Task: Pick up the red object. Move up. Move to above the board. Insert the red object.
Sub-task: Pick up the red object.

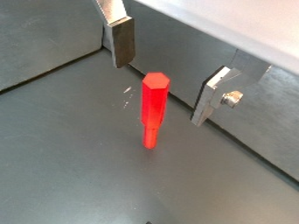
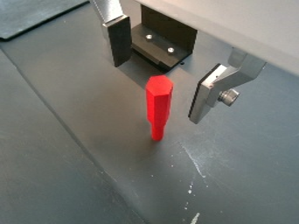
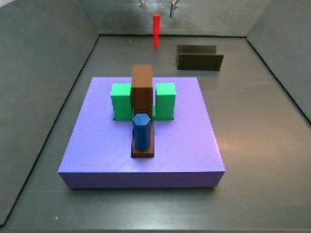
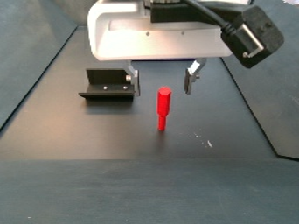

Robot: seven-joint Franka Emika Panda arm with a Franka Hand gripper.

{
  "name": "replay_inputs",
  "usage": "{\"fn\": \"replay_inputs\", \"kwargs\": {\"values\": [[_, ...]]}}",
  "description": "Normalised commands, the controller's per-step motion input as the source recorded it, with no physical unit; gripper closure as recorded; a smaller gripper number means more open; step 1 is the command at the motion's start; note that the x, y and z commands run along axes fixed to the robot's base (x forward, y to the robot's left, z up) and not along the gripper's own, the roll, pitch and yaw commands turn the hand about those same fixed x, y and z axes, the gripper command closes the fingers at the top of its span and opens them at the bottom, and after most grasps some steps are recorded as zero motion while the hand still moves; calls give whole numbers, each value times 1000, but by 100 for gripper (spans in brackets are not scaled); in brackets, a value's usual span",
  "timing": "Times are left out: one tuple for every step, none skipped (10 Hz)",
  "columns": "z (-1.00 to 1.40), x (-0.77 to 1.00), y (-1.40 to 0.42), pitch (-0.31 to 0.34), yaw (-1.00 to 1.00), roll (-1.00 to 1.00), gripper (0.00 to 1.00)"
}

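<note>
Gripper point(image 4: 163, 78) hovers above the upright red object point(image 4: 163, 108), fingers point(image 2: 118, 42) spread wide, the fixture point(image 4: 108, 84) just beside.

hand point(image 4: 163, 79) above peg, fingers spread | red object point(image 4: 163, 108) upright on floor | fixture point(image 4: 108, 85) beside

Peg point(image 4: 163, 107) upright btwn pincer point(image 4: 163, 80) fingers, fixture point(image 4: 108, 85) beside.

In a side view the hand point(image 3: 159, 7) is cut off, its opening unreadable.
</note>
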Motion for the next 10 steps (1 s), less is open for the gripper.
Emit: {"fn": "replay_inputs", "kwargs": {"values": [[-329, 0, 0, -66, 0, 0, 0], [-349, 0, 74, -66, 0, 0, 0], [-343, 0, 80, -59, 0, 0, 0], [-323, 0, 77, -50, 0, 0, 0], [-309, 0, 83, -44, 0, 0, 0], [0, 0, 0, 0, 0, 6, 0], [0, 0, 0, 0, 0, 6, 0], [0, 0, 0, 0, 0, 37, 0], [0, 0, 0, 0, 0, 0, 100], [0, 0, 0, 0, 0, 0, 100]]}}
